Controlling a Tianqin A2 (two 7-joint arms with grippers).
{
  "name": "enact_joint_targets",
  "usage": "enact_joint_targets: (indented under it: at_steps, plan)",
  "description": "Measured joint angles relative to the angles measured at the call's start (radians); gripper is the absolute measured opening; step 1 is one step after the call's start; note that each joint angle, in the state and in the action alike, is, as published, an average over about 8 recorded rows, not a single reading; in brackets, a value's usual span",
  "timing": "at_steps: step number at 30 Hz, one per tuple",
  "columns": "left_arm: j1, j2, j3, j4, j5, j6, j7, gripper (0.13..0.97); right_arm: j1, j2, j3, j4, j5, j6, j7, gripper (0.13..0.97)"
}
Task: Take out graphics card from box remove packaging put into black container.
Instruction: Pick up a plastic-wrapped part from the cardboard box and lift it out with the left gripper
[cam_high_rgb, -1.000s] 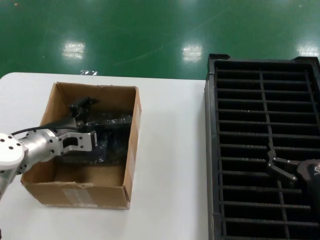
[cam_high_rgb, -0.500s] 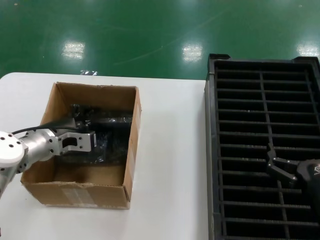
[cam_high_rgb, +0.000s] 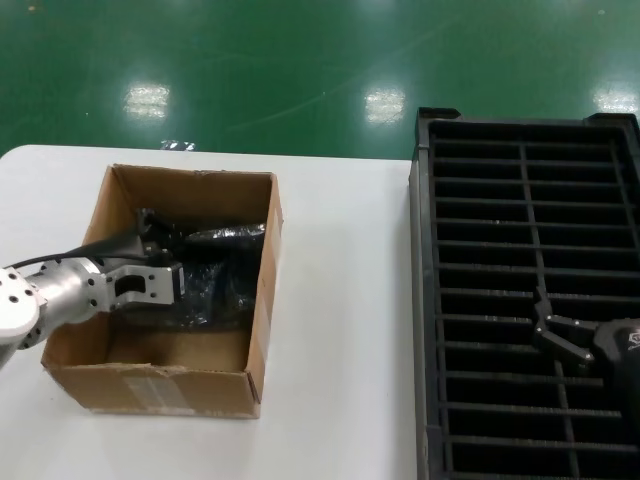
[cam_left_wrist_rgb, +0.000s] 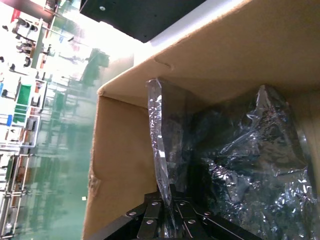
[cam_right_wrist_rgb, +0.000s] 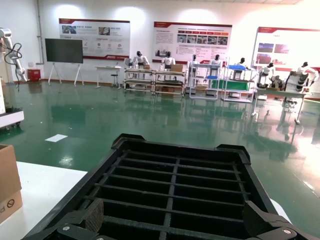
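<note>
Counter surface (cam_high_rgb: 340, 330), white, is seen running from its rounded far-left corner to the right edge, with green floor (cam_high_rgb: 300, 60) beyond the far edge. Along the right edge the black container (cam_high_rgb: 480, 300) is set, its ribbed slots laid open upward and its far rim projecting past the counter's far edge. A broad strip of bare counter is left between the container's left wall and the box (cam_high_rgb: 262, 300), which is placed toward the left edge with its taped front wall turned to the near edge. Bare counter is also left between the box's back wall and the far edge. Inside the box, the packaging (cam_left_wrist_rgb: 250, 165) is seen crumpled against the right and far walls, one flap raised upright; the graphics card cannot be made out through the plastic. The left gripper (cam_high_rgb: 150, 238) is lowered into the box from the left-edge side, its jaws closed narrowly on the raised flap of packaging, as shown in the left wrist view. The right gripper (cam_high_rgb: 548, 330) is held over the container's near right slots, its jaws spread wide and holding nothing.
</note>
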Motion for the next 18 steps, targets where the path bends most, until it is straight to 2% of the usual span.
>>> enact_joint_targets:
  at_steps: [6,10,14,18]
  plan:
    - [0.019,-0.022,0.004,-0.055,0.015,-0.003,-0.031,0.162,0.0,0.0,0.0,0.0,0.0,0.0,0.0,0.966]
    - [0.037,-0.043,0.004,-0.111,0.025,-0.008,-0.049,0.154,0.0,0.0,0.0,0.0,0.0,0.0,0.0,0.966]
    - [0.067,-0.082,-0.001,-0.206,0.05,-0.011,-0.087,0.142,0.0,0.0,0.0,0.0,0.0,0.0,0.0,0.966]
    - [0.116,-0.141,-0.016,-0.343,0.096,-0.009,-0.159,0.139,0.0,0.0,0.0,0.0,0.0,0.0,0.0,0.966]
